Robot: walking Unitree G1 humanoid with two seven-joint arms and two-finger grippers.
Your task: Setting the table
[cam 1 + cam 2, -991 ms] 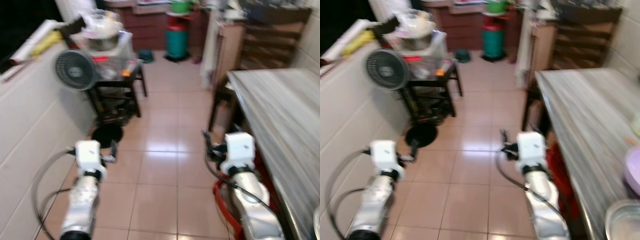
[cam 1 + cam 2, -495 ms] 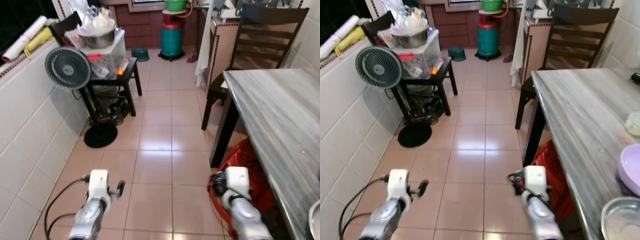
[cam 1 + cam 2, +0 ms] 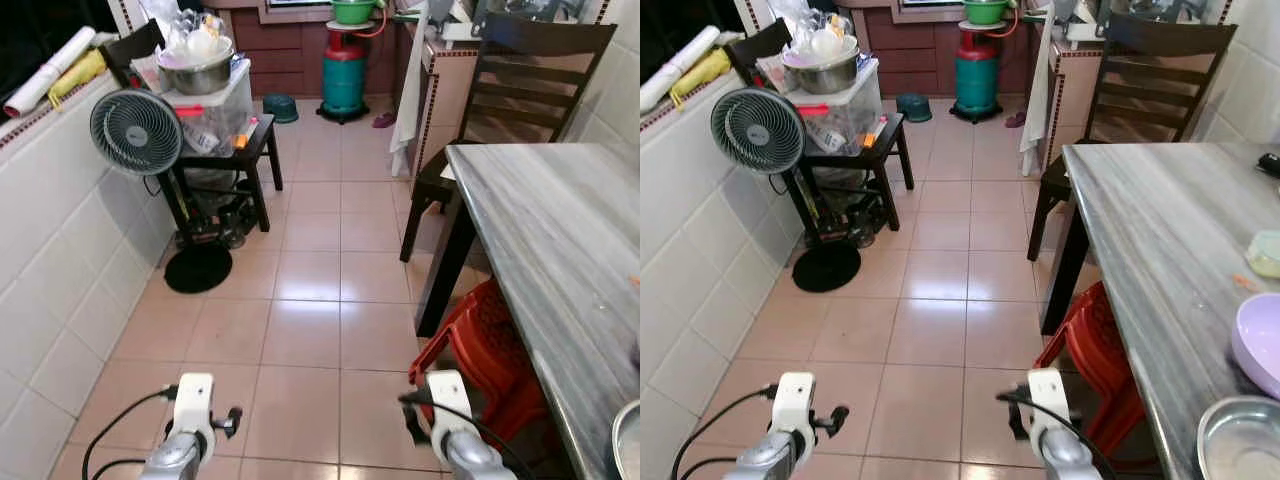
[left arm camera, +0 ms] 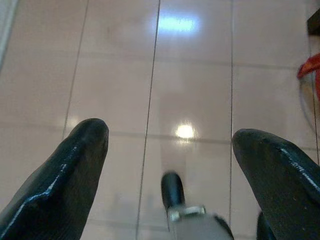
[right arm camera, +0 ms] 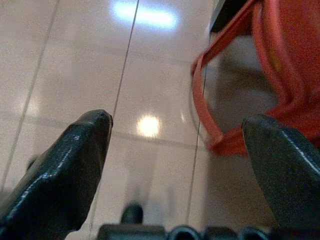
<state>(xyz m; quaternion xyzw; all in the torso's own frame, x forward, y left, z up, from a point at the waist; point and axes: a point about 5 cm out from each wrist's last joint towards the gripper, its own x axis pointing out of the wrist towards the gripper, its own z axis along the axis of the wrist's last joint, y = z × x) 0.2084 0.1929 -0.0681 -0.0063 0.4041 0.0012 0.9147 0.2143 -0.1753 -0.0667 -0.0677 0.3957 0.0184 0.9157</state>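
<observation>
Standing beside the grey marble worktop, arms low, nothing in hand. Left tool spread wide over bare pink floor tiles, empty. Right tool just as wide, also empty, hanging next to the red plastic stool tucked under the worktop's near edge.

On the worktop: a lilac bowl at the near right, a steel bowl nearer the robot than that, touching or not hard to say. A small pale green dish further along, a dark object at the far right edge, too small to name. Dark wooden chair at the worktop's far end.

Looks like the approach stage, nothing laid out yet. To do it well: turn to face the worktop squarely before raising either arm, and lift the right tool clear of the stool's rim so it doesn't hook the red legs. Probably best to reach with the right tool first, since the bowls sit on that side. Come down on a bowl's rim with the fingers kept wide, then close gently; steel likely slippery, the lilac one likely light and prone to skating across polished stone.

Away from the worktop, a fan and cluttered black side table against the left wall, well apart from the job.
</observation>
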